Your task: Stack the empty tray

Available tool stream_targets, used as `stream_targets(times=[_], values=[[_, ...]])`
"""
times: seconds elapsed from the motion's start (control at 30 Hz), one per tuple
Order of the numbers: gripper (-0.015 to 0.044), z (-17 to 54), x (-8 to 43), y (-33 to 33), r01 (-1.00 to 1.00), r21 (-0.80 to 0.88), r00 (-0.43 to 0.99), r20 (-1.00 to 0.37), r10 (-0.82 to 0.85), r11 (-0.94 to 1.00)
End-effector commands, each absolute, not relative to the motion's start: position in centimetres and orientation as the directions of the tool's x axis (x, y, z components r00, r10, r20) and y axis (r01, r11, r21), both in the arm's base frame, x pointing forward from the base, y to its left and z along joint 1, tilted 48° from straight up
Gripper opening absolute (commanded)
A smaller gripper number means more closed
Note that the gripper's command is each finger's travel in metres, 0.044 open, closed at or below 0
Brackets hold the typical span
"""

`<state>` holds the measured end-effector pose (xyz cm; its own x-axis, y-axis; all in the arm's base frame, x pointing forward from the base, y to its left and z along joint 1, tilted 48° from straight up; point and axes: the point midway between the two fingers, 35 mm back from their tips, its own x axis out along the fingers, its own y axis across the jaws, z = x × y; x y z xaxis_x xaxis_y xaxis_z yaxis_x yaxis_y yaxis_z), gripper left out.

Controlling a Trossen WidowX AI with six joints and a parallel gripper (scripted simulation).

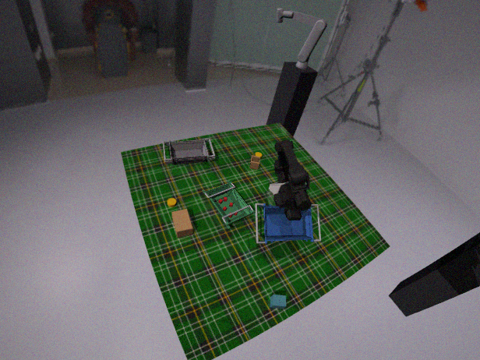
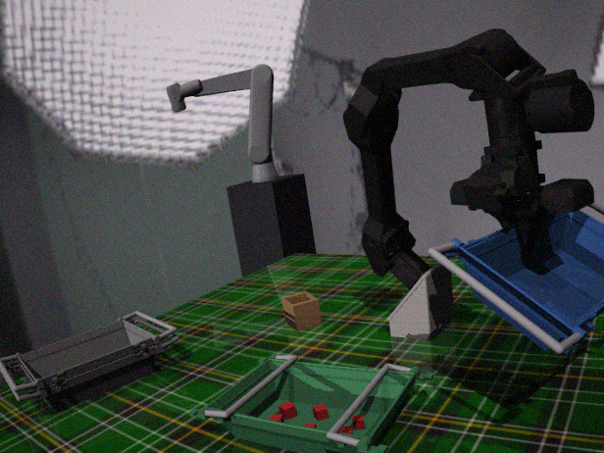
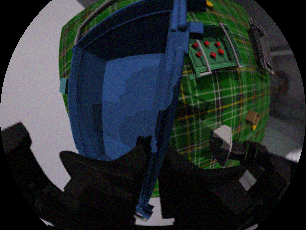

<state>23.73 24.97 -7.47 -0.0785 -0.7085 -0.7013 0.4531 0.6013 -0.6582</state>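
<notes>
The loaded green tray (image 1: 242,199) (image 2: 275,438) stands on the cloth with small red blocks (image 1: 231,204) (image 2: 320,412) (image 3: 213,55) inside. Its two wire bars lie across its top, one bar (image 1: 220,190) (image 2: 257,387) near one end and the other bar (image 1: 238,214) (image 2: 363,399) near the opposite end. My gripper (image 1: 293,215) (image 2: 538,260) (image 3: 154,140) is shut on a long side wall of the empty blue tray (image 1: 288,227) (image 3: 130,90). The blue tray hangs above the cloth, beside the green tray, with its bars (image 1: 257,224) (image 2: 505,299) swung outward. The fingertips are partly hidden.
A grey tray (image 1: 188,150) (image 2: 88,355) stands at the far edge. A white wedge (image 2: 414,314) (image 3: 223,136) stands near the arm's base. An open brown box (image 1: 255,162) (image 2: 303,311), a brown block (image 1: 183,223), yellow discs (image 1: 171,202) and a teal block (image 1: 278,301) lie around.
</notes>
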Motion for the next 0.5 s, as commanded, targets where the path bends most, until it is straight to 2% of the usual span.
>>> stream_targets(times=[0.0, 0.47], values=[[0.0000, -5.5, 25.2, 24.6, 0.520, -0.611, -0.056, -0.721, -0.691, 0.597], [0.0000, -1.4, 29.0, 20.6, 0.704, -0.512, -0.046, -0.724, -0.688, 0.492]])
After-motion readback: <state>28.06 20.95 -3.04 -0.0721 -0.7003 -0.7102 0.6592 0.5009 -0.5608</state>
